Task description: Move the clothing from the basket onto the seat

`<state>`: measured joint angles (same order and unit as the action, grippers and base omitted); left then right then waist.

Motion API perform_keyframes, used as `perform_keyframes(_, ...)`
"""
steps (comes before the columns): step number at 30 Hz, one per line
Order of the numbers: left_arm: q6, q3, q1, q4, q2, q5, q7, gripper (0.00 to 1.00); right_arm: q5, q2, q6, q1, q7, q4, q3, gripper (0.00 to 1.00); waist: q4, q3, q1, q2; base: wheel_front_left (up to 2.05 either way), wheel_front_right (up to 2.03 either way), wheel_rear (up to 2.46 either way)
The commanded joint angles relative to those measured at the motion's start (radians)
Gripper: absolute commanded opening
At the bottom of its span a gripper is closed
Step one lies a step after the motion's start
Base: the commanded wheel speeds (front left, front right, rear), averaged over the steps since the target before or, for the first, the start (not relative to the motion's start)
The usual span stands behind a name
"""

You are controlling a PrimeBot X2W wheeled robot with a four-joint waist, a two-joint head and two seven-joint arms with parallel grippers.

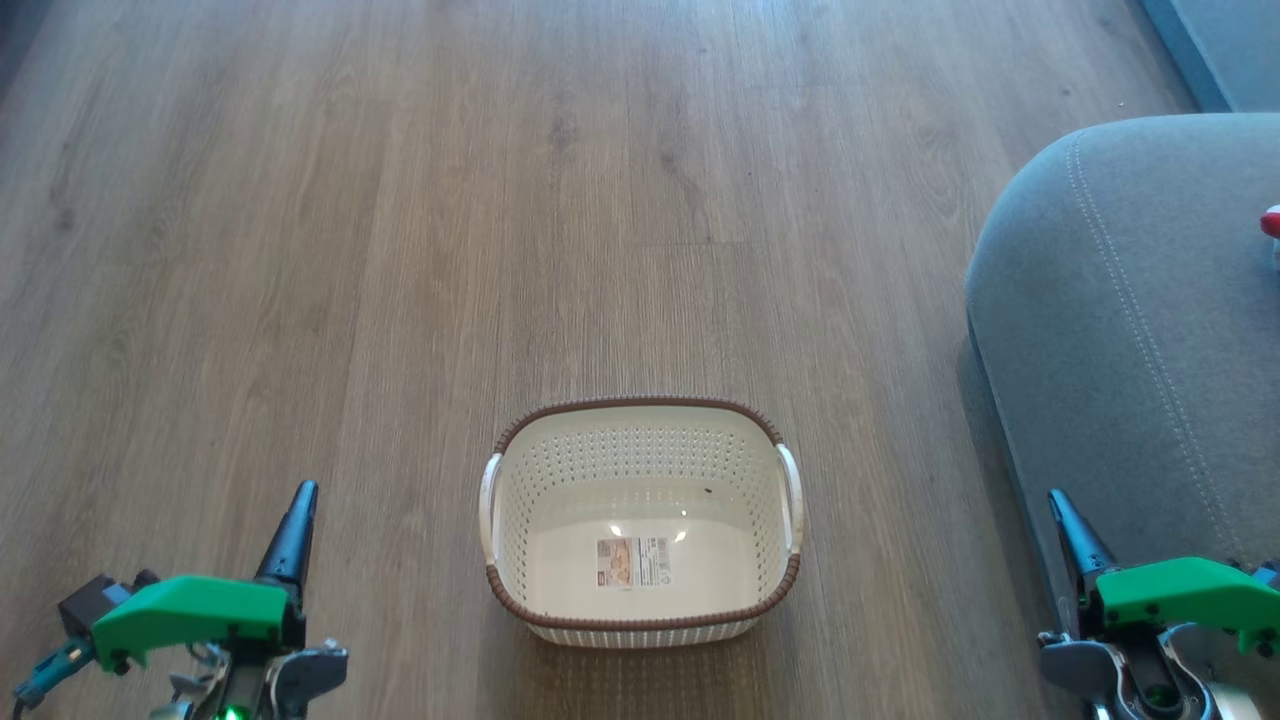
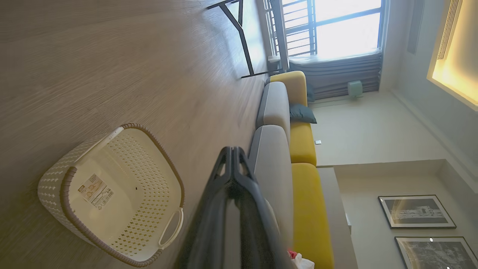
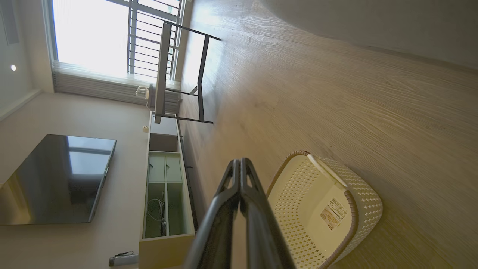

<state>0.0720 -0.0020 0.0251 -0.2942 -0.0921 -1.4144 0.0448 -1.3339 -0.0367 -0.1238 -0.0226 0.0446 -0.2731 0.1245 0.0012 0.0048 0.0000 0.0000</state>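
Cream-white perforated basket (image 1: 640, 455) on wood floor (image 1: 400, 250), between 2 tools and slightly ahead of them; label sticker (image 1: 633, 562) bare on its bottom. Closed: left tool (image 1: 303, 492), fingers pressed together, gripping nothing. Closed too: right tool (image 1: 1060, 505), beside grey seat (image 1: 1130, 300). Red clothing (image 1: 1272, 222) on seat, well ahead of right tool.

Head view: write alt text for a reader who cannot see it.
A small oval cream-white perforated plastic basket with a brown braided rim stands empty on a wooden plank floor. A large grey fabric-upholstered seat lies to its right, with a bit of red clothing on it at the picture's edge. The left gripper and right gripper, shut, sit at the lower corners.
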Motion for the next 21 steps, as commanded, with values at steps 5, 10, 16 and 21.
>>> perform_keyframes(5,0.023,0.059,0.066,0.04,0.007,-0.06,0.024,0.0,-0.083,-0.012,-0.006,-0.059,0.024,0.03,-0.013,0.0,0.0,0.0,0.0,0.0,0.0,0.0,0.0)
perform_keyframes(10,0.034,0.078,0.072,0.042,0.018,-0.103,0.038,0.0,-0.145,-0.012,-0.006,-0.068,0.039,0.03,-0.012,0.0,-0.001,-0.001,0.0,0.0,0.0,0.0,0.0)
perform_keyframes(16,0.048,0.1,0.078,0.046,0.031,-0.155,0.056,0.0,-0.219,-0.013,-0.007,-0.078,0.056,0.029,-0.011,0.0,-0.001,-0.001,0.0,0.0,0.0,0.0,0.0)
perform_keyframes(21,0.059,0.116,0.083,0.049,0.041,-0.194,0.069,0.0,-0.274,-0.014,-0.007,-0.085,0.069,0.028,-0.01,0.0,-0.001,-0.002,0.0,0.0,0.0,0.0,0.0)
